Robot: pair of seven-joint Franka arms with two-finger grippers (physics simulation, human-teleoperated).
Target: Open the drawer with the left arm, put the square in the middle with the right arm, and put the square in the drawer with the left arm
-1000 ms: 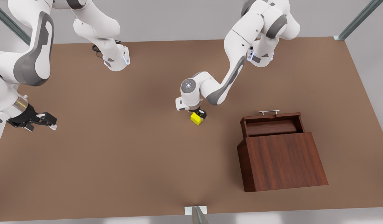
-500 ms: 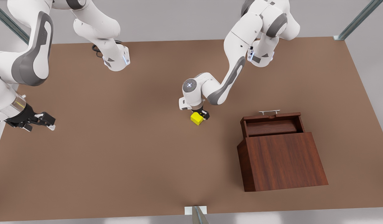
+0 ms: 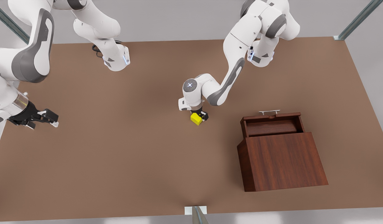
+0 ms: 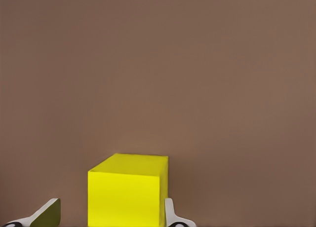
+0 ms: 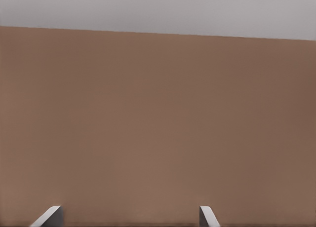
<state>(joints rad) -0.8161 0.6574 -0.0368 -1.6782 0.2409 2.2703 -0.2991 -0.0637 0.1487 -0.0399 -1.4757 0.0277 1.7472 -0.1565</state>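
**Left jaws at the square, drawer open**

The counter (image 3: 123, 155) carries a cabinet (image 3: 281, 160) on the front view's right, its drawer (image 3: 272, 126) slid open. The left jaws (image 3: 199, 115) stand apart around the square (image 3: 196, 119), one finger (image 4: 170, 214) touching it, mid-counter. The right jaws (image 3: 47, 119), apart and empty, wait at the front view's left edge.

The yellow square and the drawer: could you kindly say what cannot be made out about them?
- The square's base: left wrist view, cut off by the picture's edge.
- The square's contact with the table: front view, covered by the left end effector.
- The drawer's back part: front view, under the cabinet top.
- The right end effector waits at the front view's left.
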